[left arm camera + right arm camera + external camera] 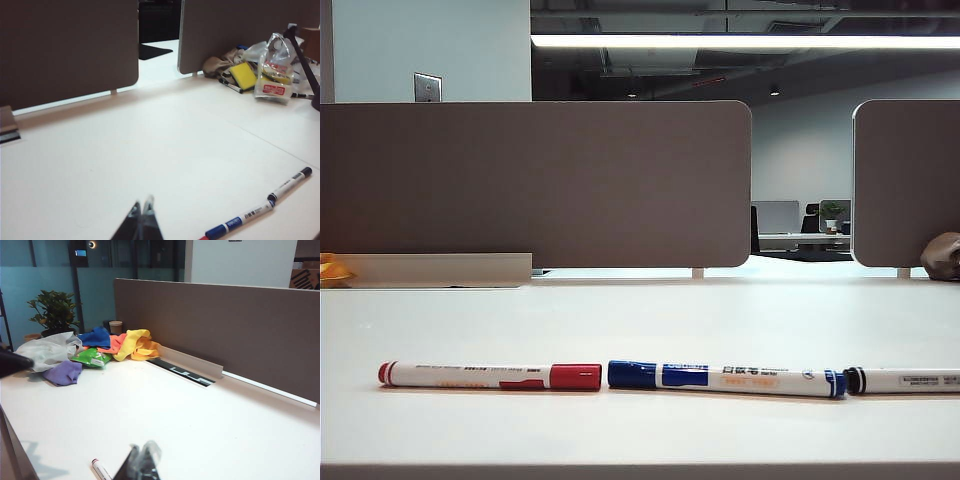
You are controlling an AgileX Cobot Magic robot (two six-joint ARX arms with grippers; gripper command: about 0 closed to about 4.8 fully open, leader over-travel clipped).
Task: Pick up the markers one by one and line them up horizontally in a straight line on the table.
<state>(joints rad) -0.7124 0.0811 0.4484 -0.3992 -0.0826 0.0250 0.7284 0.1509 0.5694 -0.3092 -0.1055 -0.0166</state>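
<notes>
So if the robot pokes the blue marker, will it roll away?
Probably, a bit. The blue marker has a round, slim barrel lying flat on the smooth table, so a sideways nudge would likely roll it. It looks stiff and light. Both the left gripper and right gripper are shut, away from it.

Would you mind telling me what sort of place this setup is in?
Most likely an open-plan office: grey desk partitions stand behind the white table, and further desks with a monitor sit under strip lighting.
</notes>
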